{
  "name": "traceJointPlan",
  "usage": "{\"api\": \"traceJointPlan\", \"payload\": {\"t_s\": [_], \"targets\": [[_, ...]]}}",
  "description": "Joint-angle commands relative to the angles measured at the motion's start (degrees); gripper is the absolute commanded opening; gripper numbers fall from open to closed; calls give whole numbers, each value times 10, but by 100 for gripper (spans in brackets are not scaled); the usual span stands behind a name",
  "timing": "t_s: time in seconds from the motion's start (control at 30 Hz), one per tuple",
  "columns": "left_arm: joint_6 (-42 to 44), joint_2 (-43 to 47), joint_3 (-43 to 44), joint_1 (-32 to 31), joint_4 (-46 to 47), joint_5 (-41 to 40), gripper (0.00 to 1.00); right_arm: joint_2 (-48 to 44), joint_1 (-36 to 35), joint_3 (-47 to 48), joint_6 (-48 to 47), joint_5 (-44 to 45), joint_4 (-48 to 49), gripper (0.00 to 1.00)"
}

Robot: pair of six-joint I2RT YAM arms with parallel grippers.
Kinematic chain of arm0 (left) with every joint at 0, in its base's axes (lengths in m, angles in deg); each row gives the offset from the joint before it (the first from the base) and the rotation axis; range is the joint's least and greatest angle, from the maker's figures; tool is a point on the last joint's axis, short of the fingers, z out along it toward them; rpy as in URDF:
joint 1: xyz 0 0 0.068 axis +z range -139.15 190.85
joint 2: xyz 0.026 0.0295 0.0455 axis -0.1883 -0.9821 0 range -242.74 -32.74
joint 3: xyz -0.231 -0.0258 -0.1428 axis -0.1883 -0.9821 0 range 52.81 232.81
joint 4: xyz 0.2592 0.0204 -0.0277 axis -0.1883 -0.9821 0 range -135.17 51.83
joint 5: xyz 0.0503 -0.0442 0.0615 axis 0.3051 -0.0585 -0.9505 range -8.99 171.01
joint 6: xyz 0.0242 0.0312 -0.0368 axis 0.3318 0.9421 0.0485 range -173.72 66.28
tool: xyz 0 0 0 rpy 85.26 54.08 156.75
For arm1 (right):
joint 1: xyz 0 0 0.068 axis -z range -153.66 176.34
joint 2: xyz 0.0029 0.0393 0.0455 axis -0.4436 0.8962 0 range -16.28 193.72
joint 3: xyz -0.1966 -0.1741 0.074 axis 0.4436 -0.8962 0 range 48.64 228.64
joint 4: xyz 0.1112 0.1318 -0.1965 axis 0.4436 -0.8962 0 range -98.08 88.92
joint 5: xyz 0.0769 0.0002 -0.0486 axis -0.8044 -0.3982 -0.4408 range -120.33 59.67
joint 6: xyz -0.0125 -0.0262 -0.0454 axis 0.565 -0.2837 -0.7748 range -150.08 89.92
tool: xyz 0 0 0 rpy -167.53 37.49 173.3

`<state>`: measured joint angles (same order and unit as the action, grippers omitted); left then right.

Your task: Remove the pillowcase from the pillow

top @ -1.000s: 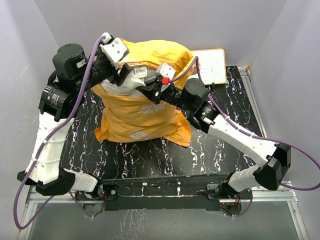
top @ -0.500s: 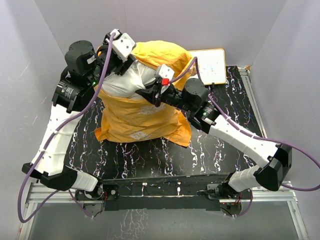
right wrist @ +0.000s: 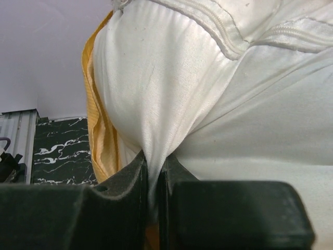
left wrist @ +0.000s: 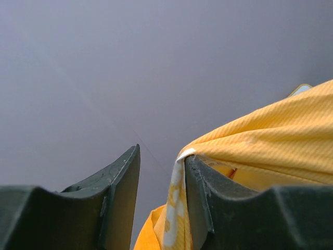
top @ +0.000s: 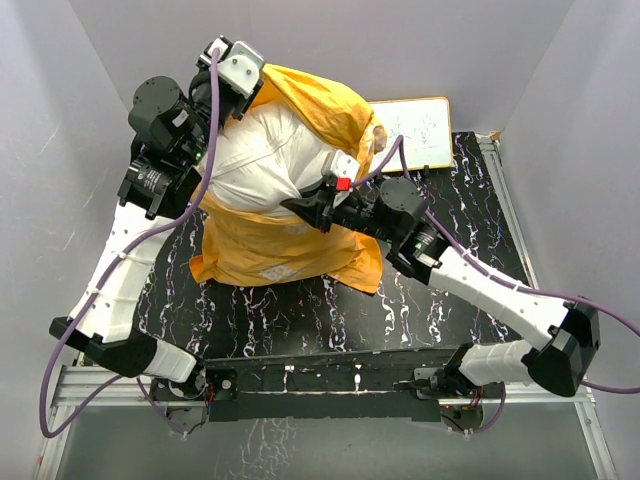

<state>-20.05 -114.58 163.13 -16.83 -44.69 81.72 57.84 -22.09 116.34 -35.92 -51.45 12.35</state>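
The white pillow [top: 262,158] stands on end on the table, its top bulging out of the orange pillowcase [top: 272,240]. The pillowcase still wraps its lower part and hangs over its back [top: 325,105]. My left gripper [top: 243,98] is high at the pillow's top left. In the left wrist view it [left wrist: 162,156] is open: the pillowcase hem [left wrist: 179,208] drapes over the right finger only. My right gripper [top: 297,207] is at the pillow's front. In the right wrist view it [right wrist: 153,156] is shut on a pinch of white pillow fabric [right wrist: 208,78], orange pillowcase [right wrist: 99,130] to its left.
A small framed whiteboard [top: 420,132] lies at the back right of the black marbled table [top: 300,310]. Grey walls close in the back and both sides. The metal frame rail runs along the near edge.
My left gripper rose and moved back with the pillowcase edge. The orange opening slid down and much more white pillow shows. My right arm shifted slightly, still pinching the pillow.
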Motion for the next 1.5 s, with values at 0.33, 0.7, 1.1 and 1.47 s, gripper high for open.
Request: {"api": "traceJointPlan", "payload": {"t_s": [0.33, 0.7, 1.1, 1.47], "targets": [[-109, -10, -42, 10, -192, -12, 41, -138, -10, -57, 48, -27, -61, 8], [-232, -53, -9, 16, -368, 220, 51, -93, -9, 191, -88, -96, -304, 85], [-242, -56, 13, 16, -344, 190, 49, 71, -15, 418, -269, -142, -608, 98], [-243, -53, 44, 16, -371, 204, 47, 96, -40, 343, -321, -26, -565, 99]]}}
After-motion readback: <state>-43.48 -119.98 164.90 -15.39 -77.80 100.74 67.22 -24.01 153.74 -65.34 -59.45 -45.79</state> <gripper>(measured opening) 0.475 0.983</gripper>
